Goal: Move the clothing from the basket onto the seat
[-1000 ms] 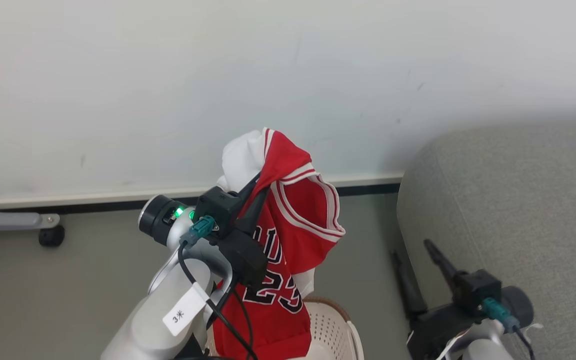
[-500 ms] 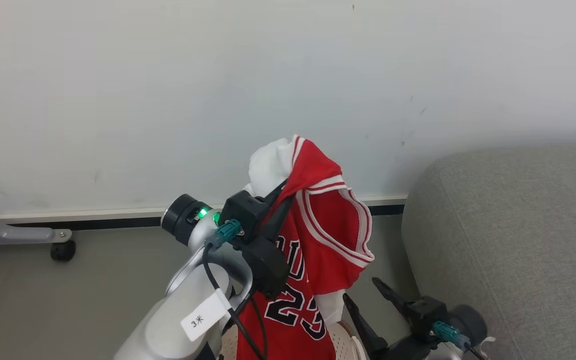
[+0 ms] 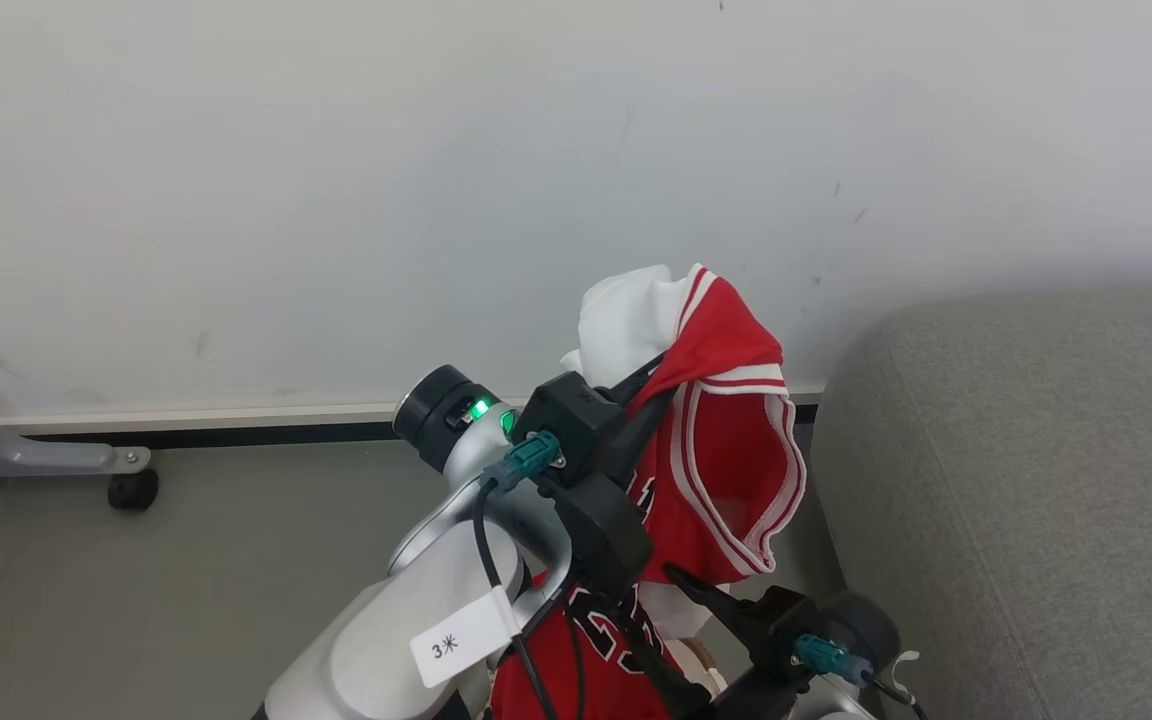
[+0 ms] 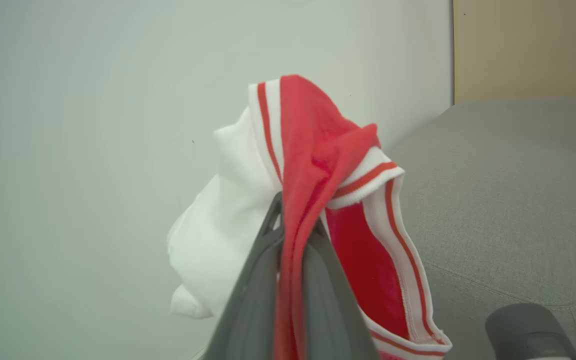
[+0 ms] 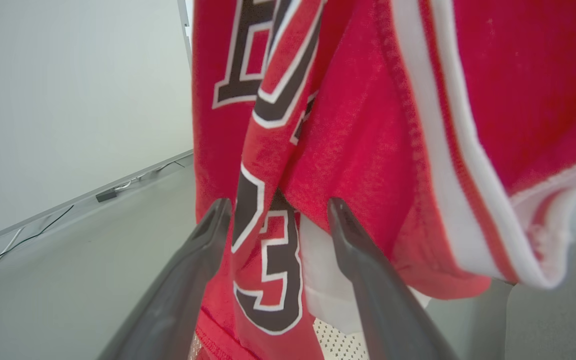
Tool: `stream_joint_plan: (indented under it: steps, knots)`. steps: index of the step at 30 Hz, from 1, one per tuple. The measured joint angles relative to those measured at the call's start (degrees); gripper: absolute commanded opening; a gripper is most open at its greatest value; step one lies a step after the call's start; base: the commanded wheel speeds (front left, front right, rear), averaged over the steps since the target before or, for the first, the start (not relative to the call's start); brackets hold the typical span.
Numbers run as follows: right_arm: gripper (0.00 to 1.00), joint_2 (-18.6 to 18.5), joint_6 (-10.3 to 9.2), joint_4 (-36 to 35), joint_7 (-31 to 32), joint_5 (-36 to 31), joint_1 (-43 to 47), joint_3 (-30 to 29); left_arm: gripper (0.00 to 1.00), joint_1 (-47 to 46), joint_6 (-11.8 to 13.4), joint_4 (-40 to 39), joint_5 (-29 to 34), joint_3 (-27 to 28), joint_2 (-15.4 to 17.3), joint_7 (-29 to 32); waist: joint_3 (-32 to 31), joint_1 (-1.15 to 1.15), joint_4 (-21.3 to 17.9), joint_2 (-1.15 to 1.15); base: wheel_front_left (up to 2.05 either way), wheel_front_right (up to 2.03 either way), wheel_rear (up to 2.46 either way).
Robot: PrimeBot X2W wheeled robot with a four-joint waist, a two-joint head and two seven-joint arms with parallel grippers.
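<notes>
Nearest you, the right tool (image 5: 279, 202) has its two fingers wide apart, one on either side of a hanging fold of the jersey (image 3: 726, 450), gripping nothing. You cannot tell whether they brush the cloth. Just under the jersey's lower edge, a bit of the perforated cream basket (image 5: 340, 345) shows. Higher up, your left tool (image 4: 295, 215) is clamped together on a bunched fold by the jersey's striped trim. The jersey hangs from it in the air, with white lining spilling out on the side away from the sofa (image 3: 1036, 480) and dark numbers lower down. The grey sofa sits just to the right of the jersey. Behind the jersey lies the grey floor (image 3: 186, 560), then the pale wall (image 3: 336, 200). A castor (image 3: 131, 492) on a metal leg stands well to the jersey's left.
</notes>
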Motion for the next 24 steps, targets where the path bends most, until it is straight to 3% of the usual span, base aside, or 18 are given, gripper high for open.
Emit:
stream_joint_plan:
  steps: [7, 9, 10, 14, 24]
  knots:
    - [1.00, -0.04, 0.00, 2.56, 0.00, 2.45, -4.03, 2.97, 0.00, -1.66, 1.48, -2.42, -2.85, -2.50, 0.01, 1.58, 0.40, 0.00, -0.16, 0.00, 0.00, 0.00, 0.00]
    - [0.74, -0.07, 0.00, 2.89, 0.00, 2.94, -5.26, 3.93, 0.00, -1.89, 1.80, -2.87, -3.48, -2.93, 0.00, 2.12, 0.52, 0.00, -0.15, 0.00, 0.00, 0.00, 0.00]
    - [0.49, -0.07, 0.00, 2.89, 0.00, 2.94, -5.26, 3.93, 0.00, -1.89, 1.80, -2.87, -3.48, -2.93, 0.00, 2.12, 0.52, 0.00, -0.15, 0.00, 0.00, 0.00, 0.00]
    - [0.02, -0.05, -0.47, 4.32, 0.00, 4.42, -7.43, 5.38, 0.00, -2.37, 2.50, -3.21, -4.26, -3.47, 0.02, 2.56, 0.76, 0.00, -0.04, 0.00, 0.00, 0.00, 0.00]
    - [0.00, -0.11, -1.54, 6.38, 0.00, 6.78, -8.90, 6.35, 0.00, -2.16, 4.56, -1.31, -5.99, -1.57, 0.04, 3.54, 1.30, 0.00, 0.05, 0.00, 0.00, 0.00, 0.00]
